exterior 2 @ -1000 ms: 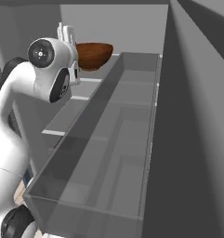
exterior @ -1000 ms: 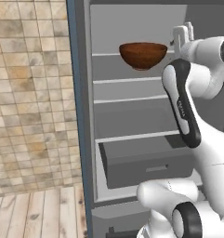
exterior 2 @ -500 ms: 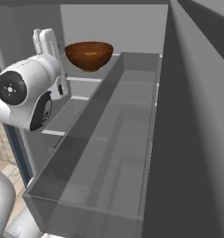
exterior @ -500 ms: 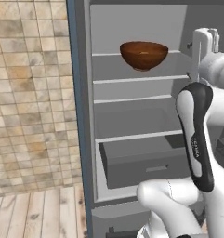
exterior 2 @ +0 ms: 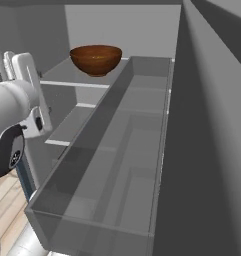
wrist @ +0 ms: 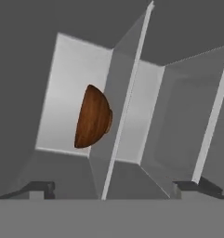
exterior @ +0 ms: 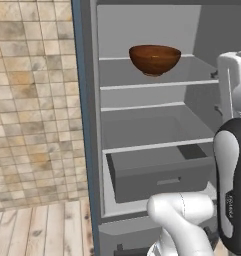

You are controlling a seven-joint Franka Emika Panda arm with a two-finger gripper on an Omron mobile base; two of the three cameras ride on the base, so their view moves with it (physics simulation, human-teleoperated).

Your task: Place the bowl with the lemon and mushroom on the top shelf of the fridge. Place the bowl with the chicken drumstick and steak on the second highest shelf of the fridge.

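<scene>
Pincer: the pincer is apart, empty, outside the fridge, well clear of the bowl
Bowl: the bowl with the lemon and mushroom sits upright on the top shelf; its contents are hidden from where I stand
Second highest shelf: the second highest shelf lies one level below the top one
Drawer: a grey drawer sits pushed in under the shelves
Wall: a tiled wall stands left of the fridge
</scene>
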